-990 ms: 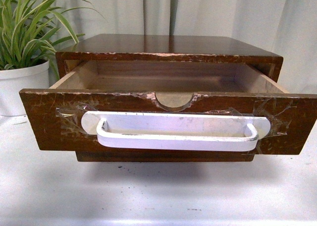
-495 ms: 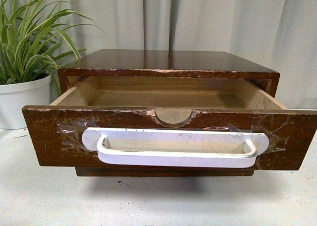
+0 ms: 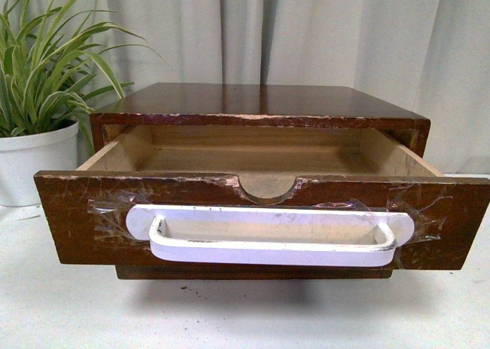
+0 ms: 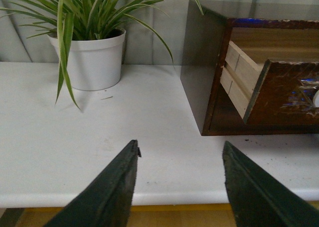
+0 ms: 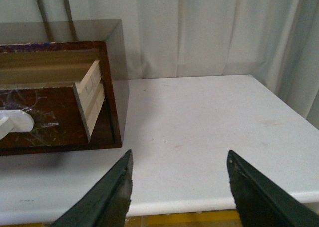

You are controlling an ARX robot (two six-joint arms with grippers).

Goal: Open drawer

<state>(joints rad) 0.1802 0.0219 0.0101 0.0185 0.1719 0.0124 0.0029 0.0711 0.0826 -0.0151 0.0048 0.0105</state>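
Note:
The dark brown wooden drawer (image 3: 69,219) stands pulled out of its cabinet (image 3: 260,104), its pale wood inside showing. Its scuffed front carries a long white bar handle (image 3: 268,242) under clear tape, with a half-round notch (image 3: 266,188) in the rim. Neither arm shows in the front view. The drawer also shows in the left wrist view (image 4: 284,95) and in the right wrist view (image 5: 45,112). My left gripper (image 4: 180,150) is open and empty over the table's front edge, left of the cabinet. My right gripper (image 5: 179,160) is open and empty over the front edge, right of the cabinet.
A spider plant in a white pot (image 3: 34,161) stands left of the cabinet; it also shows in the left wrist view (image 4: 92,60). The white table (image 3: 245,311) runs to a front edge (image 5: 199,203). Pale curtains (image 3: 321,35) hang behind.
The whole scene has shifted lower in the front view, so the camera has tilted or risen. The drawer stays open about as far as before.

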